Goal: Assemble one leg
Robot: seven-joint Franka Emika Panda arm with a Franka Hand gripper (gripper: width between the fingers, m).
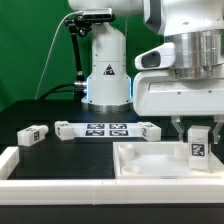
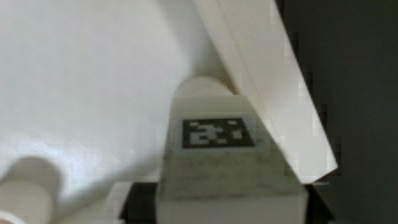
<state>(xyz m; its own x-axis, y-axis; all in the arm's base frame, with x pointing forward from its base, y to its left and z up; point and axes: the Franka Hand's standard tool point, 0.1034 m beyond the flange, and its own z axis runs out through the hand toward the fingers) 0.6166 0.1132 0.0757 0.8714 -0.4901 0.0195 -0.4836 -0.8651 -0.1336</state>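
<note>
My gripper (image 1: pixel 197 132) is shut on a leg (image 1: pixel 198 145), a small white block with a black-and-white marker on its face. It holds the leg upright over the right corner of the large white rimmed panel (image 1: pixel 140 165). I cannot tell whether the leg touches the panel. In the wrist view the leg (image 2: pixel 217 140) sits between my dark fingers (image 2: pixel 143 205), its far end close to the panel's raised rim (image 2: pixel 267 70). The panel's flat face (image 2: pixel 89 90) fills the left part of that view.
The marker board (image 1: pixel 105 128) lies behind the panel. Three more legs lie near it: one at the left (image 1: pixel 33 134), one at its left end (image 1: pixel 65 128), one at its right end (image 1: pixel 150 130). A white border bar (image 1: pixel 12 165) runs along the left and front. A rounded white stub (image 2: pixel 27 190) shows on the panel.
</note>
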